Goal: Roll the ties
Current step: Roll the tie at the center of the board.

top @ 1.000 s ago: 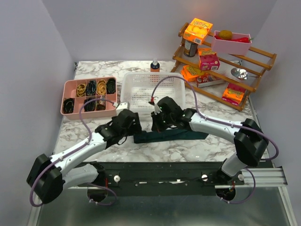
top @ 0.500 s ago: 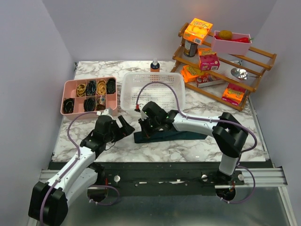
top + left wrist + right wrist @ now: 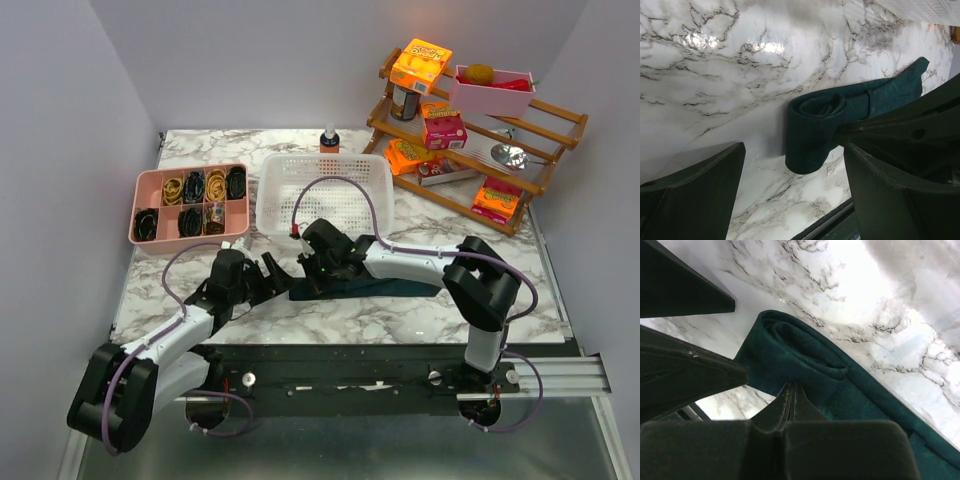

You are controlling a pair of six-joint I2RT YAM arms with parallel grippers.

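Top external view: the tie (image 3: pixel 385 287) lay along the marble table (image 3: pixel 400 320) just in front of the white basket (image 3: pixel 325 185), its left end wound into a small roll. The right gripper (image 3: pixel 318 283) was closed to a thin seam on that roll, placed as half a second before. The left gripper (image 3: pixel 268 273), spread wide and empty, had moved closer to the roll.

You get bright, even overhead light in top view. Glare patch on marble (image 3: pixel 765 47) ahead of left gripper (image 3: pixel 795 150); marble beyond right gripper (image 3: pixel 792 390) washes out white. Fingers (image 3: pixel 690 195) near lens dark, soft. Tie (image 3: pixel 810 130) throws faint shadow.
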